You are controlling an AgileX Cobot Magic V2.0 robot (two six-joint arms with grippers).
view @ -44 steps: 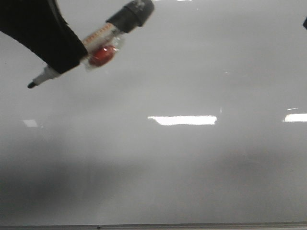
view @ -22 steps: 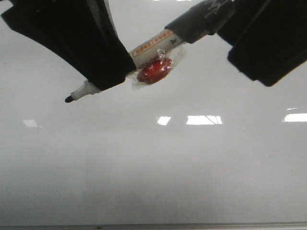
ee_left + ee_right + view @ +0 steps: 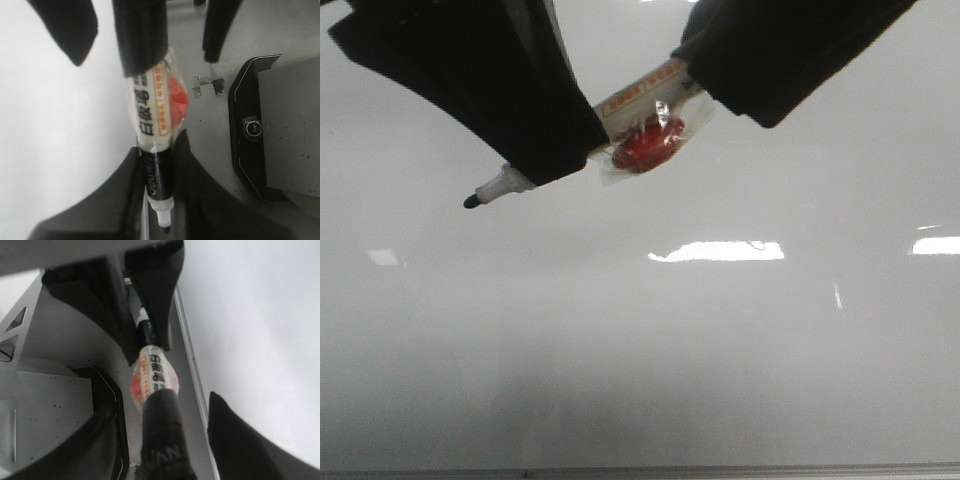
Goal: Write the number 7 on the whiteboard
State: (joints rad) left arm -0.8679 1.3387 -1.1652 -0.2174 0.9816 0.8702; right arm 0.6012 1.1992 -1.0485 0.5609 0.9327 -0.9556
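The whiteboard (image 3: pixel 720 350) fills the front view, pale and glossy; no number 7 is in view on it. My left gripper (image 3: pixel 555 150) (image 3: pixel 157 165) is shut on a marker (image 3: pixel 640 100) (image 3: pixel 150 115) (image 3: pixel 152 370) with a white label and a red wrapped patch. Its bare black tip (image 3: pixel 471 201) points left and down, above the board. My right gripper (image 3: pixel 750 70) (image 3: pixel 162 405) is open around the marker's black rear end (image 3: pixel 165 440). There is a gap between that end and one finger (image 3: pixel 240 440).
Bright glare patches (image 3: pixel 720 251) lie across the board. Its thin metal edge (image 3: pixel 720 470) (image 3: pixel 192 365) runs along the near side. Beyond the edge sits a black-framed grey panel (image 3: pixel 260 130) (image 3: pixel 50 405).
The right gripper came in from the right and now covers the marker's black rear end. The left gripper with the marker shifted right and down a second ago, then stayed almost still.
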